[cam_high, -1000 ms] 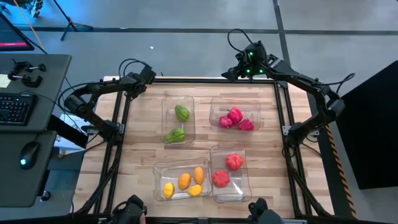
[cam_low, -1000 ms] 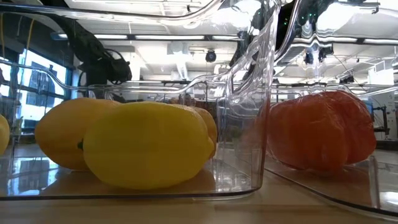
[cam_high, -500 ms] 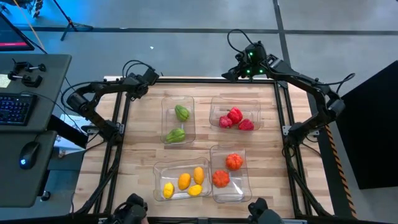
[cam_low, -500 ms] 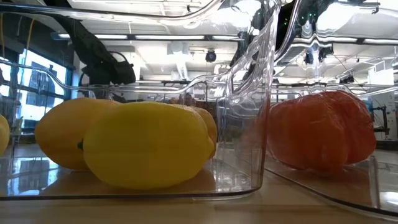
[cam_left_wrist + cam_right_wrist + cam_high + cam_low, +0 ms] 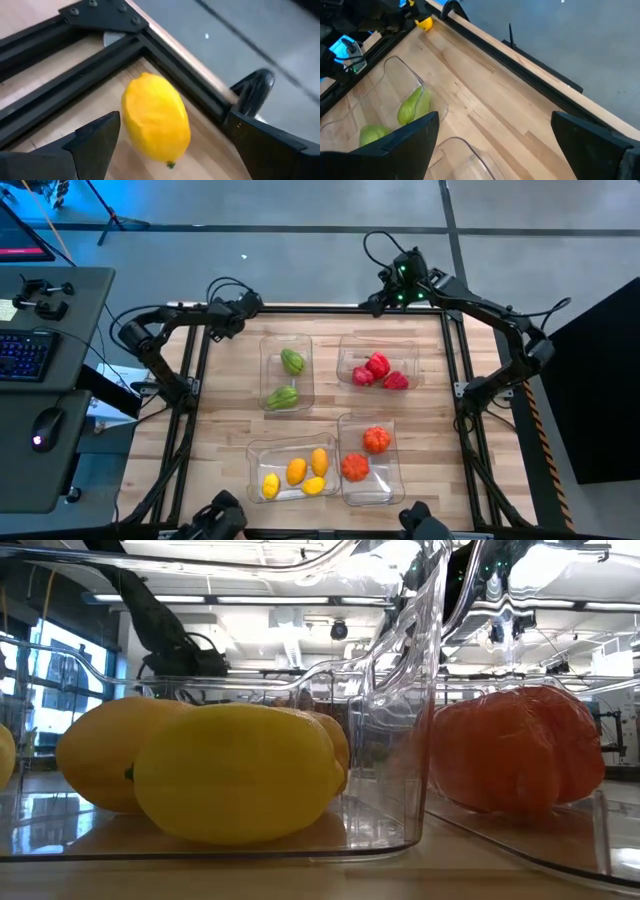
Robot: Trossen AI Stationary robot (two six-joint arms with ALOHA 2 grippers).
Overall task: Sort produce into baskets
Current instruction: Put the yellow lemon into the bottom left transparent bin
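Right now a yellow lemon (image 5: pixel 156 118) lies between the left gripper's (image 5: pixel 167 137) spread fingers at the table's (image 5: pixel 225 430) far-left corner.

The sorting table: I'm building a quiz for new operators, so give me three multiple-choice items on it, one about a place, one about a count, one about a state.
1. Where is the loose yellow lemon?
A. in the bin of green pieces
B. on the wood at the table's far left corner, by the black frame
C. in the bin of orange-red pieces

2. How many green pieces lie in the far left bin?
A. two
B. four
C. none

3. How does the left gripper stand?
A. shut on the lemon
B. open, fingers either side of the lemon
C. open above the bin of red pieces

Answers: 1 B, the left wrist view shows it on wood beside the frame corner. 2 A, the high view shows two. 3 B, both fingers stand apart from the lemon.
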